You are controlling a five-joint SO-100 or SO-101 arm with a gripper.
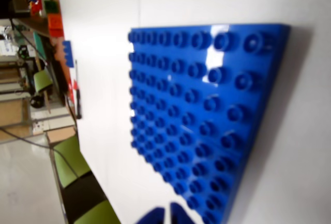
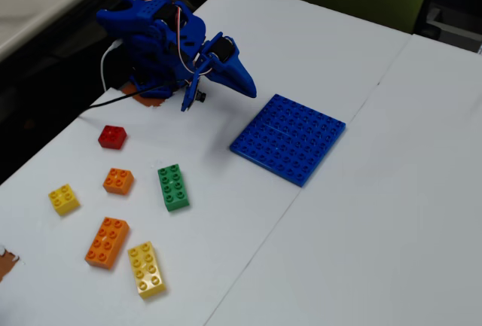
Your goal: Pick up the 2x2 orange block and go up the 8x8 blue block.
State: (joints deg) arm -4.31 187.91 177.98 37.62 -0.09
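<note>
The 2x2 orange block [image 2: 118,181] lies on the white table at the left of the fixed view, among other bricks; it is out of the wrist view. The 8x8 blue block [image 2: 289,138] lies flat near the table's middle and fills part of the wrist view [image 1: 207,120]. My blue arm is folded near the table's far left corner. The gripper [image 2: 247,89] points down toward the baseplate's far left corner and hangs above the table, well away from the orange block. Its fingertips [image 1: 168,214] show at the bottom edge, closed together with nothing between them.
Around the small orange brick lie a red brick [image 2: 112,136], a small yellow brick [image 2: 64,199], a green 2x4 brick [image 2: 173,187], a long orange brick [image 2: 107,242] and a long yellow brick [image 2: 147,269]. A seam [image 2: 301,190] runs across the table. Green chairs [image 1: 72,162] stand beyond the table's edge.
</note>
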